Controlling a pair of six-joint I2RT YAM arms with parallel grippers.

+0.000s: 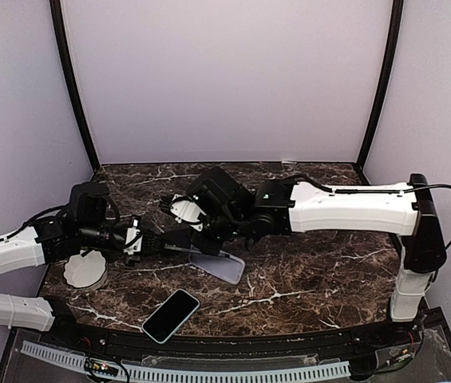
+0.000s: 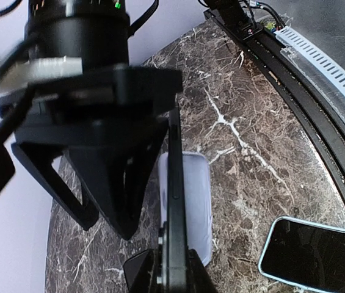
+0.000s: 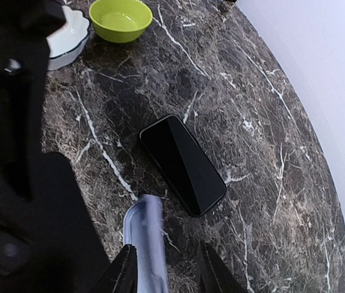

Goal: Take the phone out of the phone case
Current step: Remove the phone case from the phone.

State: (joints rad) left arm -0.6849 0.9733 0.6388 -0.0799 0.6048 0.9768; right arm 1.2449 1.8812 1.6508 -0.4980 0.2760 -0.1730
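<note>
The case is being clamped at its left edge by the closed left hand. The right hand is being held partly open around the case's end. The phone is lying bare on the worktop, near the front edge.

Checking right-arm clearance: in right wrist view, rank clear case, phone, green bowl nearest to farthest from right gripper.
1. clear case: bottom, inside the right gripper opening.
2. phone: centre, beyond the case.
3. green bowl: top left, farthest.
</note>
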